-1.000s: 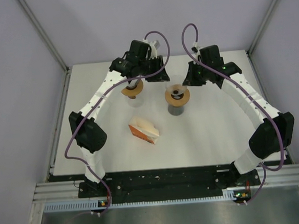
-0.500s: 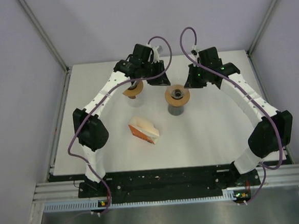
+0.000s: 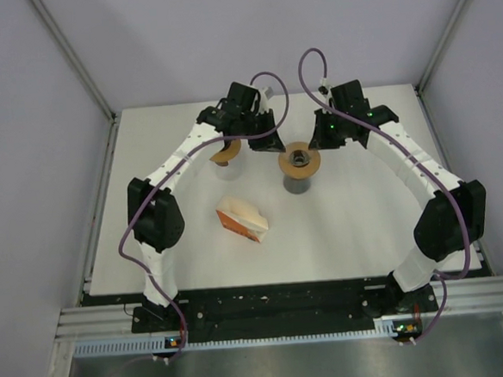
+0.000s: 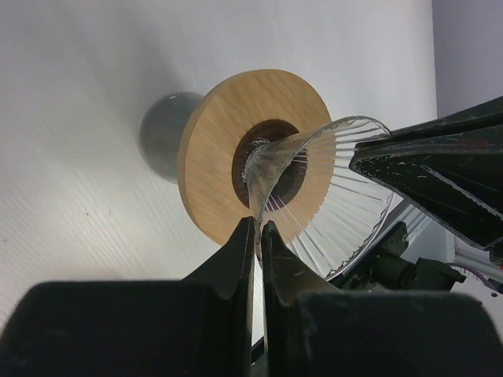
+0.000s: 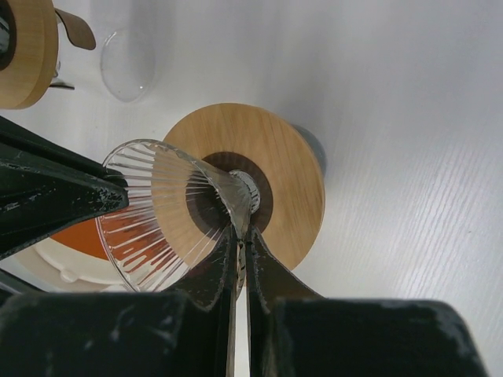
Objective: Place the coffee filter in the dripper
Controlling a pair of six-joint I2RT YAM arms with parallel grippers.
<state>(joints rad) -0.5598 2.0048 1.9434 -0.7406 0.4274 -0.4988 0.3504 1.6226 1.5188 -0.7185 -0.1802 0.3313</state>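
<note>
Glass and wood make up a second brewer (image 3: 224, 154) at the far left of the white counter (image 3: 358, 224), partly hidden under the left arm. Just right of it and nearer lies a white and orange wedge flat on the counter, apart from both arms. Next comes the left claw (image 4: 257, 229), its fingers drawn almost together on the left rim of the coffee filter. The thin edge of the ribbed coffee filter runs into the slit between them. The dripper stands upright in the middle of the counter's far half, its wooden collar resting on a dark base (image 3: 296, 185). On the filter's right rim the right claw (image 5: 240, 236) is pinched closed, directly opposite the left one.
</note>
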